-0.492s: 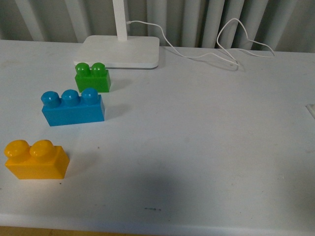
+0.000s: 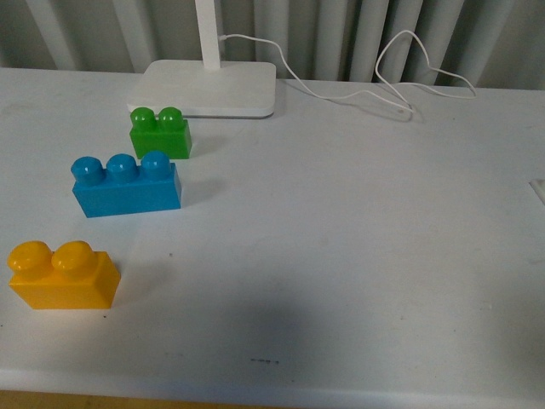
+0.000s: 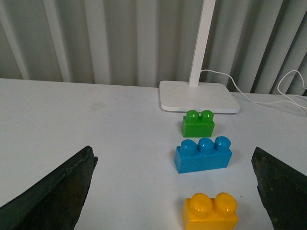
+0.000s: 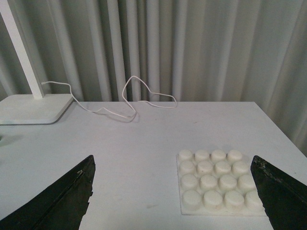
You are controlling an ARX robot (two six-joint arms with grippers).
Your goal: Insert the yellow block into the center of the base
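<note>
The yellow block (image 2: 64, 275) sits upright on the white worktop (image 2: 341, 256) at the near left, its two studs up, with nothing touching it. Further back and slightly right stands the blue brick (image 2: 126, 186) with three studs. Beyond that is the green brick (image 2: 159, 133), just in front of the lamp foot (image 2: 213, 89). The three bricks form a slanting row and stand apart from one another. A white cable (image 2: 400, 51) loops along the far edge, in front of a grey curtain (image 2: 341, 34).

In the left wrist view the left claw (image 3: 171, 149) stands wide apart and holds nothing. Its dark fingers (image 3: 57, 191) frame the bricks, with the yellow block nearest the camera.

In the right wrist view the right claw (image 4: 172, 157) is also spread wide and holds nothing. The base (image 4: 218, 182) lies flat on the worktop close to one of its fingers (image 4: 276, 191). All sixteen of its studs show, and it is well apart from the lamp foot. Neither arm appears in the front view.
</note>
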